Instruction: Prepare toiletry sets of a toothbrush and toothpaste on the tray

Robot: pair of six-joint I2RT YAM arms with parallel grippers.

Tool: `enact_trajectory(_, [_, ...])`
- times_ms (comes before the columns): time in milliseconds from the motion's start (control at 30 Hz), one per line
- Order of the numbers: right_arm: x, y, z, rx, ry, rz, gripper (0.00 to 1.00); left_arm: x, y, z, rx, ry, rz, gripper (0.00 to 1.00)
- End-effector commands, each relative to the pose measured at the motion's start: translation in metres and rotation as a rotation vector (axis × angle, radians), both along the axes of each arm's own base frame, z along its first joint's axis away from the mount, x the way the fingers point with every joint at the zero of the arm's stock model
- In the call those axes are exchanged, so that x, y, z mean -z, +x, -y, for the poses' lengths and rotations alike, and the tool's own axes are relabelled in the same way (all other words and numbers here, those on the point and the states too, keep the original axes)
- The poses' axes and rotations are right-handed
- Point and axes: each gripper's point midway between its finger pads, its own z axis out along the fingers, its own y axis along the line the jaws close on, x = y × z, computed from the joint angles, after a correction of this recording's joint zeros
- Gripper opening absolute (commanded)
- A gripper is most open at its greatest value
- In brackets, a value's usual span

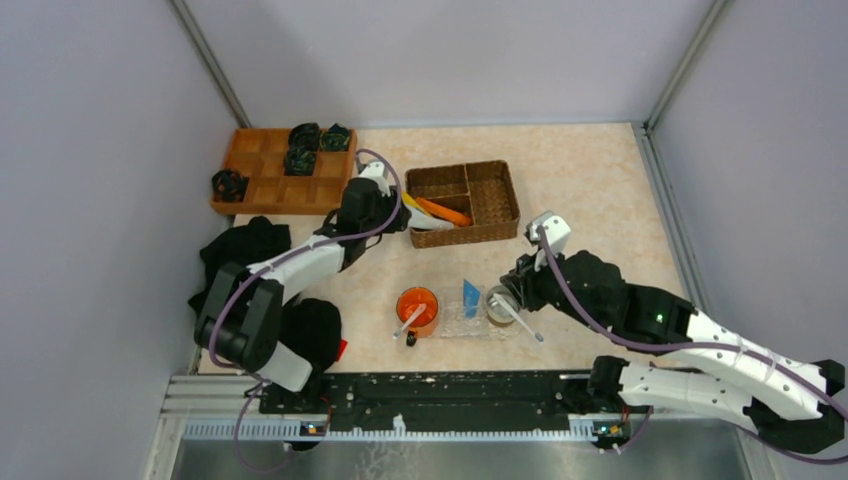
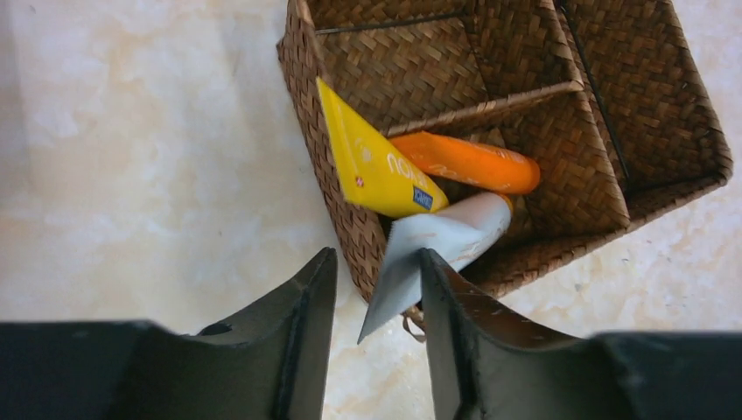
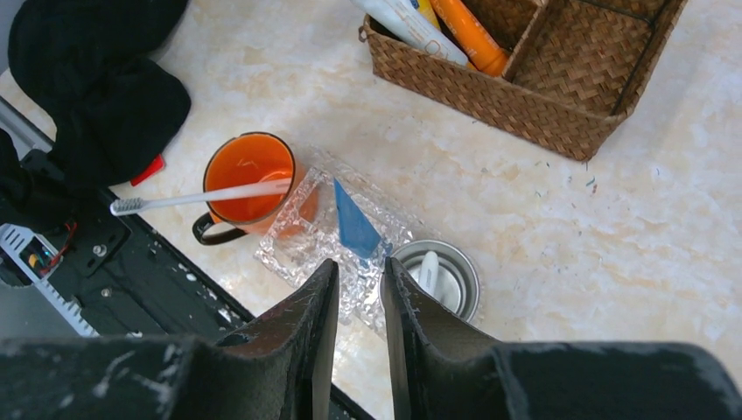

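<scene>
A white toothpaste tube (image 2: 455, 232) sticks out over the left rim of the wicker basket (image 2: 682, 122), beside a yellow tube (image 2: 372, 166) and an orange tube (image 2: 472, 164). My left gripper (image 2: 377, 254) is open around the white tube's flat end, which touches only the right finger. The clear bumpy tray (image 3: 297, 241) carries a blue tube (image 3: 354, 223). One white toothbrush (image 3: 201, 198) rests in the orange mug (image 3: 245, 166), and another toothbrush (image 3: 428, 269) stands in the steel cup (image 3: 464, 280). My right gripper (image 3: 360, 262) hovers at the tray's right end, narrowly open, holding nothing.
An orange wooden compartment tray (image 1: 275, 170) with dark bundles sits at the back left. Black cloth (image 1: 245, 250) lies along the left side. The black mounting rail (image 1: 440, 390) runs along the near edge, just in front of the mug and tray.
</scene>
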Motion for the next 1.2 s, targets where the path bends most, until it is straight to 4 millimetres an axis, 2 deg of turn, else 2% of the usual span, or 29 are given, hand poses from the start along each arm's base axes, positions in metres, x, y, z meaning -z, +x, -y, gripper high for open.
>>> enact_trajectory(0, [0.002, -0.003, 0.007, 0.013, 0.011, -0.003, 0.25, -0.017, 0.023, 0.001, -0.03, 0.008, 0.059, 0.4])
enact_trajectory(100, [0.006, -0.003, 0.008, 0.016, 0.006, -0.007, 0.24, -0.02, 0.022, 0.003, -0.022, 0.0, 0.048, 0.2])
enact_trajectory(200, [0.008, -0.003, 0.006, 0.014, 0.004, -0.009, 0.24, -0.03, 0.015, 0.005, -0.005, -0.023, 0.043, 0.13])
enact_trajectory(367, [0.015, -0.003, -0.001, -0.001, -0.003, -0.023, 0.23, -0.059, -0.008, 0.015, 0.079, -0.084, 0.046, 0.12])
enact_trajectory(500, [0.019, -0.004, -0.008, -0.016, 0.0, -0.033, 0.19, -0.064, -0.016, 0.012, 0.089, -0.078, 0.047, 0.12])
enact_trajectory(567, [0.02, -0.004, -0.009, -0.019, 0.007, -0.038, 0.19, -0.061, -0.02, 0.008, 0.085, -0.073, 0.048, 0.18])
enact_trajectory(600, [0.02, -0.005, -0.01, -0.02, 0.009, -0.041, 0.19, -0.057, -0.022, 0.006, 0.076, -0.069, 0.045, 0.28])
enact_trajectory(700, [0.021, -0.006, -0.01, -0.025, 0.012, -0.047, 0.21, -0.044, -0.026, -0.004, 0.036, -0.048, 0.031, 0.72])
enact_trajectory(767, [0.021, -0.007, -0.008, -0.025, 0.012, -0.051, 0.21, -0.035, -0.027, -0.009, 0.008, -0.037, 0.017, 0.78])
enact_trajectory(900, [0.021, -0.009, -0.006, -0.025, 0.018, -0.055, 0.21, -0.01, -0.023, -0.019, -0.074, -0.013, -0.053, 0.79])
enact_trajectory(1033, [0.02, -0.011, -0.002, -0.022, 0.018, -0.058, 0.21, 0.014, -0.024, -0.01, -0.06, -0.024, -0.13, 0.78])
enact_trajectory(1167, [0.021, -0.012, 0.0, -0.019, 0.018, -0.059, 0.21, 0.025, -0.022, 0.001, -0.024, -0.054, -0.156, 0.77])
